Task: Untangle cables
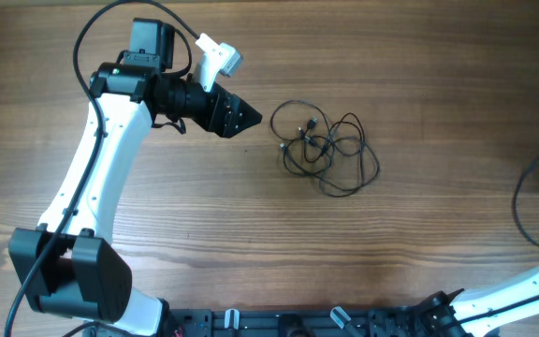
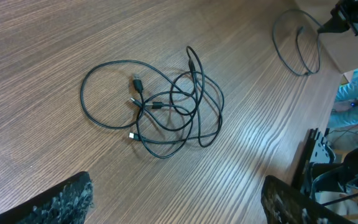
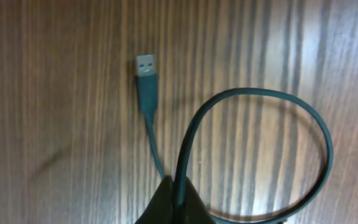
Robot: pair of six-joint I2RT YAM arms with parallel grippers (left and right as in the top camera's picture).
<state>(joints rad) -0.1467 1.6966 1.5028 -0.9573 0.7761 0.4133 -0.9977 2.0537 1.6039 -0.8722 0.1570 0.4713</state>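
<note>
The cables [image 1: 326, 147] lie in a loose tangle of thin black loops with small plug ends at mid-table, also seen in the left wrist view [image 2: 160, 102]. My left gripper [image 1: 249, 119] hovers just left of the tangle. It is open, its fingers [image 2: 67, 199] wide apart with only bare wood between them, short of the tangle. A separate black cable [image 3: 263, 99] with a USB plug [image 3: 146, 78] lies apart at the right [image 1: 524, 201]. My right gripper [image 3: 178, 186] is shut on this cable, which curls in a loop beyond the fingertips.
The wooden table [image 1: 251, 225] carries the tangle and the separate loop [image 2: 297, 43]. The left arm's white links [image 1: 101, 178] cross the left side. The right arm [image 1: 517, 295] sits at the bottom right corner. A black rail [image 1: 298, 323] runs along the front edge.
</note>
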